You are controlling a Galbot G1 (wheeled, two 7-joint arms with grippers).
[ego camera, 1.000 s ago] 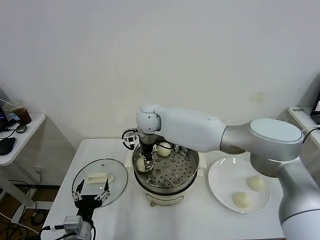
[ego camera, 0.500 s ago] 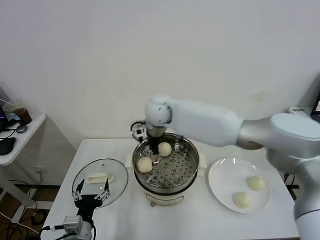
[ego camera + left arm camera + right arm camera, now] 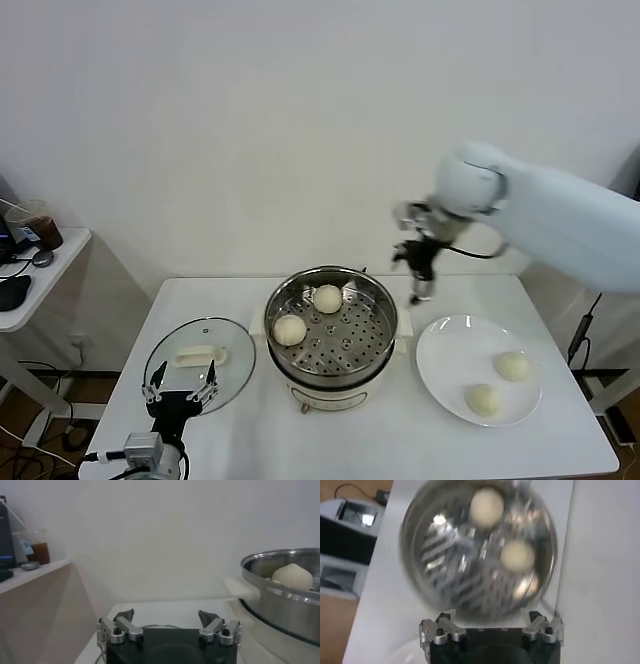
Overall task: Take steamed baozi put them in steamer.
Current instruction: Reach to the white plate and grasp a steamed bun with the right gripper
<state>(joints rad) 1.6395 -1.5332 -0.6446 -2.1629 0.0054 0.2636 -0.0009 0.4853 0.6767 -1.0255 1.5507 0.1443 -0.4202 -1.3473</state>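
White table (image 3: 350,440) carries my work: two baozi (image 3: 327,298) lie in the steamer (image 3: 300,375), two wait on the plate (image 3: 440,350). My right gripper (image 3: 418,285) hangs above, wide open, empty; my left gripper (image 3: 180,385) is parked, open.

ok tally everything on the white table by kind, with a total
round cream-white baozi: 4, two in the steamer, two on the plate
shiny steel steamer pot: 1
flat white plate: 1
round glass lid: 1
total: 7
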